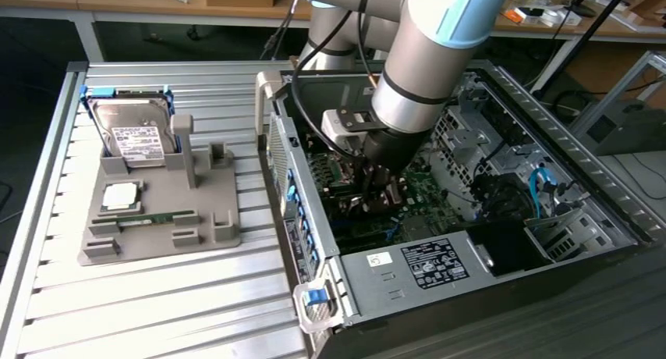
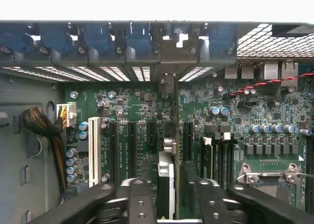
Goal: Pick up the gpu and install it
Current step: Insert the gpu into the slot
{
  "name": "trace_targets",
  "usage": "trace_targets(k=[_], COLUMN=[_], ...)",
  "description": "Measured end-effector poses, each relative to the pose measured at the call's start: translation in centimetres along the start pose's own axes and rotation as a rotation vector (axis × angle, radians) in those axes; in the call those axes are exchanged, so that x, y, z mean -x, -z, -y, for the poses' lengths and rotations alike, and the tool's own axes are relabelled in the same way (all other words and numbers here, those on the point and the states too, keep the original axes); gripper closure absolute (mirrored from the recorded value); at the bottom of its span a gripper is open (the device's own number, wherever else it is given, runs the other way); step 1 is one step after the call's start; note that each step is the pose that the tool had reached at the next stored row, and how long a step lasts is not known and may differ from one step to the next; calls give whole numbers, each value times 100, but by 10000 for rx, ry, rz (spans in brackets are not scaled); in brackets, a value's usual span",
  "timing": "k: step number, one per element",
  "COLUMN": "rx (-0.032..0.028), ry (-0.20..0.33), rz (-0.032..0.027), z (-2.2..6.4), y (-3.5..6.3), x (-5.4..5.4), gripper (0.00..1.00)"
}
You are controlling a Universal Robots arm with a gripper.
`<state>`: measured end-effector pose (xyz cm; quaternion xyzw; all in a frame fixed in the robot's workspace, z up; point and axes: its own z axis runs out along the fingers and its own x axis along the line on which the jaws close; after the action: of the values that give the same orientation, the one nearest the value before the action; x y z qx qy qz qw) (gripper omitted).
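Observation:
The gpu [image 2: 166,177] stands on edge in a motherboard [image 2: 137,106] slot. Its silvery bracket end [image 2: 167,81] reaches the case's rear slot openings. My gripper [image 2: 169,202] straddles the card from above, with one black finger [image 2: 140,199] on either side of it. A narrow gap shows between the card and each finger, so the jaws stand open around it. In the exterior view the arm reaches down into the open PC case [image 1: 448,265]. There the gripper [image 1: 377,189] sits low over the board and hides the card.
A grey fixture [image 1: 214,218] on the slatted table at the exterior view's left holds a hard drive [image 1: 133,133], a CPU [image 1: 120,193] and a RAM stick [image 1: 146,218]. Case walls surround the arm. Around the card are a white slot [image 2: 94,150], a cable bundle [image 2: 41,123] and the CPU socket [image 2: 270,177].

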<state>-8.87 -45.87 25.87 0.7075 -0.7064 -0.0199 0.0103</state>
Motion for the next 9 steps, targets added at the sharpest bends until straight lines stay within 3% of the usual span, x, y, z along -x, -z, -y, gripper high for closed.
trace_targets(k=[3,6,9], rx=[1,3,-5], ry=[1,0,1], rz=[-1,-12,-8], z=[0,0,-5], y=[0,16,135], x=[0,0,7], gripper=[54,54,54])
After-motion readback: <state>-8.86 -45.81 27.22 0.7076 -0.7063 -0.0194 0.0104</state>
